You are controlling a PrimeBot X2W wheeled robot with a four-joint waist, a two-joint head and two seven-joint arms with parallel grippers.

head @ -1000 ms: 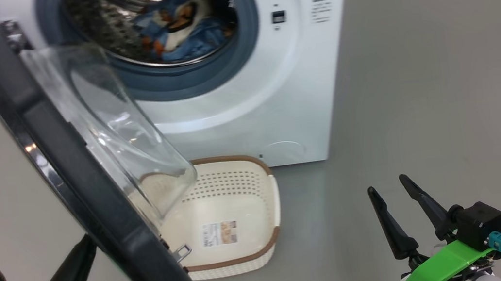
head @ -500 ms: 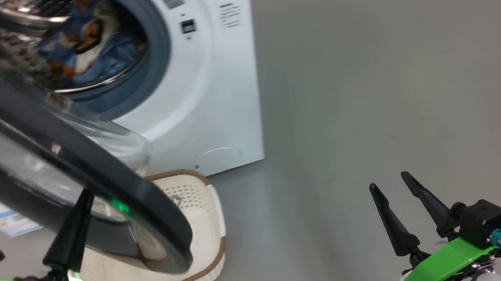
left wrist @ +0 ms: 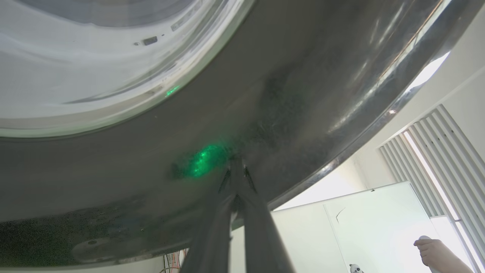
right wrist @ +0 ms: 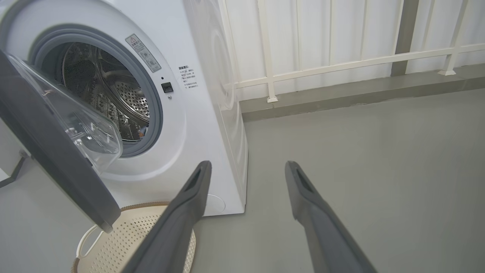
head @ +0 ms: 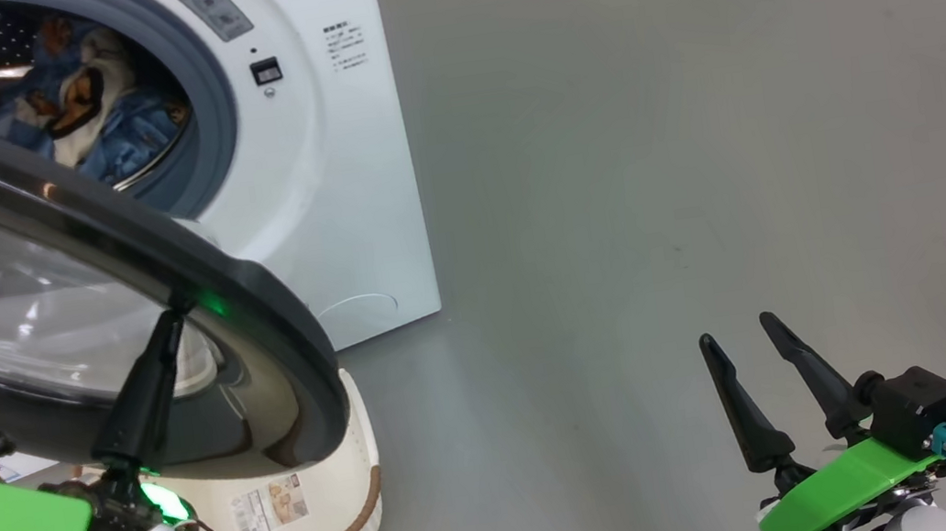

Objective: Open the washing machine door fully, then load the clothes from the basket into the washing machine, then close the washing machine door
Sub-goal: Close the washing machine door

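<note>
The washing machine [head: 350, 181] stands at the upper left, with light blue clothes [head: 101, 123] printed in orange-brown lying inside its steel drum. Its door [head: 291, 356] hangs part-way open, the glossy black rim and glass centre facing me. My left gripper [head: 173, 317] is shut, holding nothing, its tip against the door's outer face; in the left wrist view the shut fingers [left wrist: 237, 165] meet the black rim [left wrist: 303, 94]. The cream basket [head: 335, 470] sits on the floor under the door. My right gripper [head: 738, 339] stands open over bare floor, away from the machine [right wrist: 197, 113].
Grey floor stretches to the right of the machine. In the right wrist view a white railing [right wrist: 322, 64] and a raised kerb run along the back, and the basket [right wrist: 125, 242] lies below the door [right wrist: 57, 159]. A person's hand [left wrist: 435, 254] shows at the lower right of the left wrist view.
The head camera has turned, shifting the whole scene left. The door has swung from nearly edge-on toward the machine, with my shut left gripper against its outer side. The right gripper stays open.
</note>
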